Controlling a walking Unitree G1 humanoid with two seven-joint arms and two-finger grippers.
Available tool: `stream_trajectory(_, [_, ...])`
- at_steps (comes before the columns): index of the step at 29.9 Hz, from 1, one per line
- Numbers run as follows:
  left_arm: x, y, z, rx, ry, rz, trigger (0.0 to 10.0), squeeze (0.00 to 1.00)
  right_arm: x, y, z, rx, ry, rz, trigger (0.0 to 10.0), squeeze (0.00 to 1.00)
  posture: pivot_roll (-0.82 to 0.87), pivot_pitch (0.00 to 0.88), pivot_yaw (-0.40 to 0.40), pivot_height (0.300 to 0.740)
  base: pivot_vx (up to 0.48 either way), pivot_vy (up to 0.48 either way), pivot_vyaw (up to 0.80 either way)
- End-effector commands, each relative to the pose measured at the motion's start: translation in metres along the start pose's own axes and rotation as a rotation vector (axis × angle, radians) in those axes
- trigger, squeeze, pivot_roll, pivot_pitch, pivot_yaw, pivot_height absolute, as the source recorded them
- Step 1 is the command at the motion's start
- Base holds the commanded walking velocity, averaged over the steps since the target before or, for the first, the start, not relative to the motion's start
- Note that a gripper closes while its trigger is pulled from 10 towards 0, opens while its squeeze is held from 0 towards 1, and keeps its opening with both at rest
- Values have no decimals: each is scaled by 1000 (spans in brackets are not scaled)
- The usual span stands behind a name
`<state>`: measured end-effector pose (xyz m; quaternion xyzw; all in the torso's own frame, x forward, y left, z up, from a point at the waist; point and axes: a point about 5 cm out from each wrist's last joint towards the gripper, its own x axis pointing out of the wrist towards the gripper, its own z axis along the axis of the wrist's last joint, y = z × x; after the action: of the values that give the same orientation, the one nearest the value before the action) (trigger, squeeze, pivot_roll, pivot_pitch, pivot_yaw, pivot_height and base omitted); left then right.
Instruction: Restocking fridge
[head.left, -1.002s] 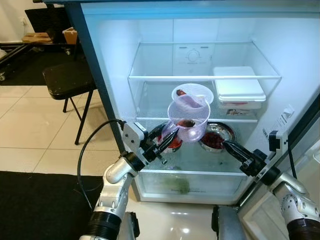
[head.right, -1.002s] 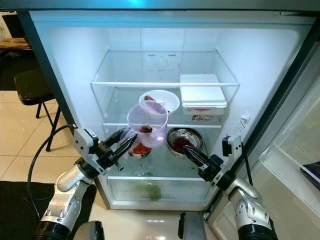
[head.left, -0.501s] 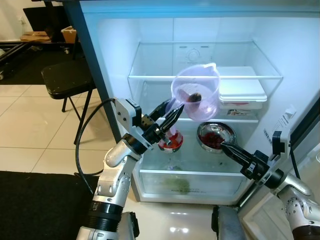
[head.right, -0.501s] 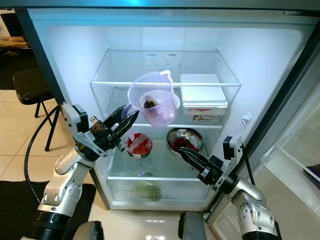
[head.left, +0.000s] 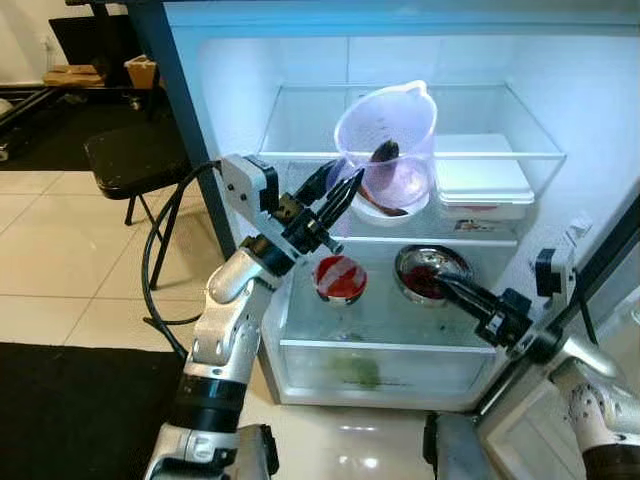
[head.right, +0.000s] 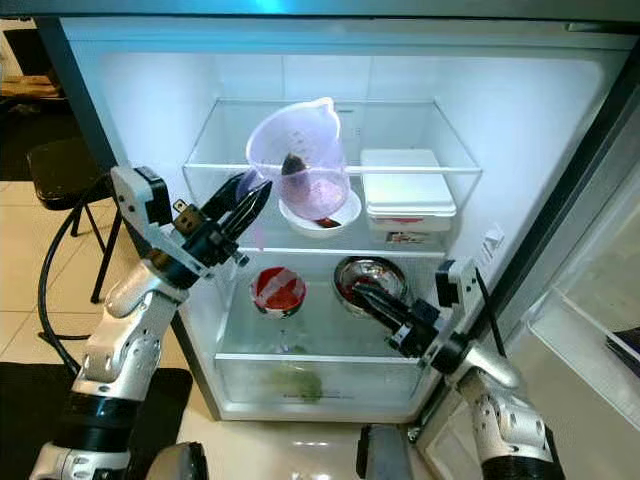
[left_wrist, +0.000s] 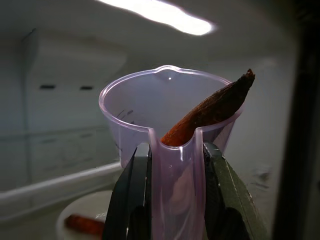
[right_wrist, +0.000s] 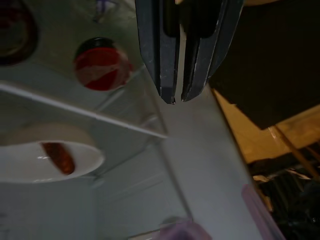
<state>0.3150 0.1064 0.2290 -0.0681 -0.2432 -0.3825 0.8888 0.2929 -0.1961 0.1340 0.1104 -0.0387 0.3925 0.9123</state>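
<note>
My left gripper (head.left: 340, 200) is shut on the handle of a clear purple measuring jug (head.left: 385, 140). It holds the jug upright in front of the fridge's top glass shelf (head.left: 300, 155). A brown-orange root vegetable (left_wrist: 210, 112) leans inside the jug (left_wrist: 150, 110), whose handle sits between the black fingers (left_wrist: 132, 200). Just below the jug, a white bowl (head.right: 322, 214) with a red piece in it stands on the middle shelf. My right gripper (head.left: 445, 288) is shut and empty, low at the right, its tip beside a steel bowl (head.left: 432, 268) of red food.
A white lidded box (head.left: 478, 180) fills the middle shelf's right side. A red-topped jar (head.left: 340, 278) stands on the lower shelf, with greens (head.left: 355, 372) in the drawer below. The open fridge door (head.right: 600, 290) is at my right, a black stool (head.left: 135, 160) at my left.
My left gripper has lifted the jug from the lower shelf's height up to the top shelf. My right gripper has reached slightly forward toward the steel bowl.
</note>
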Motion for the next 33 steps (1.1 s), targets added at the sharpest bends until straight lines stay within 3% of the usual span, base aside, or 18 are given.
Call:
stream_trajectory(1, [2,4,0,22,22,12,10000,0,1,-1,4,-31,-8,-25,10000,0,-33,0,-17,490,0,0,0])
stream_trajectory(5, [9,5,-5,14,47,30,10000,0,5,-6,12,-88,-24,-83,10000,0,-36,0,-13,490,0,0,0])
stream_trajectory(10, [18,12,-4,9,48,58,10000,0,4,-6,29,-119,-95,-72,10000,0,-36,0,-14,490,0,0,0])
stream_trajectory(23, [28,23,9,27,7,76,10000,0,-8,-7,36,-101,-177,-68,10000,0,-39,0,-13,490,0,0,0])
stream_trajectory(26, [29,34,9,28,8,136,10000,0,-10,-2,39,-89,-189,-27,10000,0,-42,0,-9,490,0,0,0])
stream_trajectory(33, [35,43,6,28,27,177,10000,0,-10,6,36,-75,-177,23,10000,0,-49,0,-4,490,0,0,0])
